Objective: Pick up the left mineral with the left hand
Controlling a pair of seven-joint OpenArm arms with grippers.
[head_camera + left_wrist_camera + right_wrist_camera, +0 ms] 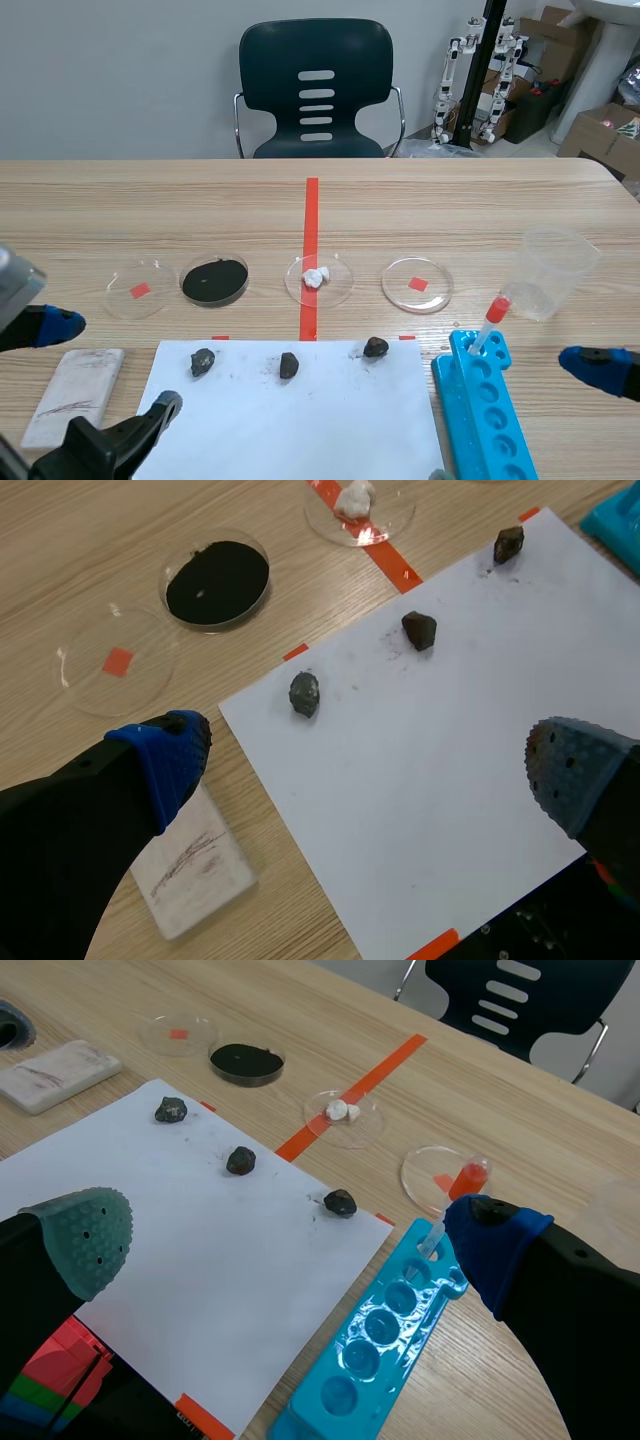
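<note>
Okay: left gripper (100, 372) wide open, left mineral (203, 361) lying free on the paper (300, 430).
Scene view: mineral lower left of centre, at the paper's upper left corner, left of the middle rock (289, 365); gripper low at the frame's left edge, apart from the mineral, near a white tile (72, 395). Left wrist view: fingers spread wide, nothing between, mineral ahead of them just inside the paper's corner, black-powder dish (217, 580) beyond it. Right wrist view: right gripper (290, 1235) spread wide and empty to the right of the paper, blue rack (385, 1345) beside it, mineral well ahead, toward the tile.
</note>
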